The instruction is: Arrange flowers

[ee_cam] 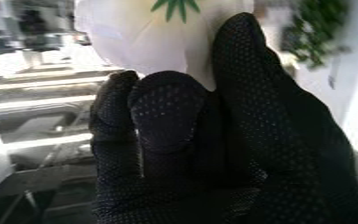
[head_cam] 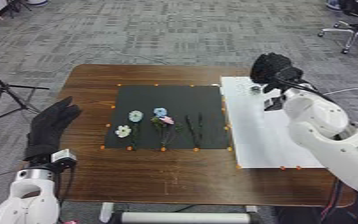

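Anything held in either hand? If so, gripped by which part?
Right hand: white flower, apparently pinched by its petals between thumb and fingers. Left hand: nothing, fingers straight.

4 pastel flowers (head_cam: 135, 116) lie on matting (head_cam: 142, 98), 1 white bloom (ee_cam: 144, 40) in the right hand (head_cam: 271, 67).

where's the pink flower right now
In the head view, the pink flower is near the middle of the black mat, right beside a blue flower and to the right of the white one.
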You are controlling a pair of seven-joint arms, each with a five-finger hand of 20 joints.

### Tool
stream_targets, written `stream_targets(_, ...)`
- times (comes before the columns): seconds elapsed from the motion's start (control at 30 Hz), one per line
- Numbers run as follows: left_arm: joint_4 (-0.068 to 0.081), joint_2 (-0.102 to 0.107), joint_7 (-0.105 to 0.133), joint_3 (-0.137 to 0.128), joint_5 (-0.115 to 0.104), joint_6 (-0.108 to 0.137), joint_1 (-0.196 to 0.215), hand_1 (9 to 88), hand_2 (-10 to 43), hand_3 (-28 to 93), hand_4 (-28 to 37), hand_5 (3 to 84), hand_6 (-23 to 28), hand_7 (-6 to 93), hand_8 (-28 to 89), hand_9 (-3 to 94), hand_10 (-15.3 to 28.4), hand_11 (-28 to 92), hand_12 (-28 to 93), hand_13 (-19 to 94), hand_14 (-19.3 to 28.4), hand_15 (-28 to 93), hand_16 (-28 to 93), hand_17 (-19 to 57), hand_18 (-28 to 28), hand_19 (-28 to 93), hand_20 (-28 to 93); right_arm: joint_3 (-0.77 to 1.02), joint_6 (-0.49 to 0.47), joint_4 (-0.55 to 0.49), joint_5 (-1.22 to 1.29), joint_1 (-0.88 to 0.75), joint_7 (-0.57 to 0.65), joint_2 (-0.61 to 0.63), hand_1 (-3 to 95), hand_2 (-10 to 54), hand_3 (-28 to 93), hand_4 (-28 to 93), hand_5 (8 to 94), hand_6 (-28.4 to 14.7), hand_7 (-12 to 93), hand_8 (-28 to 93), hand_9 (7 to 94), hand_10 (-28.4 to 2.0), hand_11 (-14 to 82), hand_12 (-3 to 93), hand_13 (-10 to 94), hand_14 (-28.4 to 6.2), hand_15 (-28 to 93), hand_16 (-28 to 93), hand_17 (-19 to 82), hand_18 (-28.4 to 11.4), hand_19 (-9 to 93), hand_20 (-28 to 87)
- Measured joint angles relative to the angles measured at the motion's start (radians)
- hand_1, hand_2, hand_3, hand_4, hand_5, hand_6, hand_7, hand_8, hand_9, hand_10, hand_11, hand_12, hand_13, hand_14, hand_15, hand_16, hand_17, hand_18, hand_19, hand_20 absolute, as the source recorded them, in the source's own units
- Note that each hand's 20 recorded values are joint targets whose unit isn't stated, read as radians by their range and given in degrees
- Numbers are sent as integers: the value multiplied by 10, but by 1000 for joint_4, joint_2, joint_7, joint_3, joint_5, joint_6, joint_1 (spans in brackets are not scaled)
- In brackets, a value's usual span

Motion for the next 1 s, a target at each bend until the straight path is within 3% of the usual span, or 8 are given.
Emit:
stream_targets(0.2, 0, 0, -1, 0, 0, 0, 0, 258, 16, 693, -281, 452, 37, 125, -67, 468, 143, 212, 130, 367, 185, 235, 4, 50, 142, 121, 193, -77, -3, 41, 24, 83, -14, -140, 639, -95, 568, -179, 790, 16, 176, 52, 832, -109, 32, 294, 785, -72, 652, 329, 367, -215, 711, 581)
stream_targets(0.57, 8, 5, -7, 16, 1, -3, -15, 259, 16, 694, -281, 452, 37, 125, -67, 471, 144, 212, 129, 367, 187, 235, 4, 50, 141, 121, 193, -191, -7, 118, 11, 82, -40, -373, 638, -95, 565, -176, 791, 18, 175, 53, 829, -107, 31, 292, 787, -72, 653, 330, 366, -215, 711, 581)
stream_targets(1.0, 15, 8, -13, 20, 1, -8, -23, 259, 16, 692, -280, 453, 37, 126, -67, 472, 141, 205, 129, 368, 186, 234, 4, 50, 141, 120, 193, -175, -61, 135, -16, 37, -40, -399, 626, -95, 571, -171, 780, 21, 178, 48, 816, -101, 27, 288, 774, -75, 654, 335, 356, -216, 706, 580)
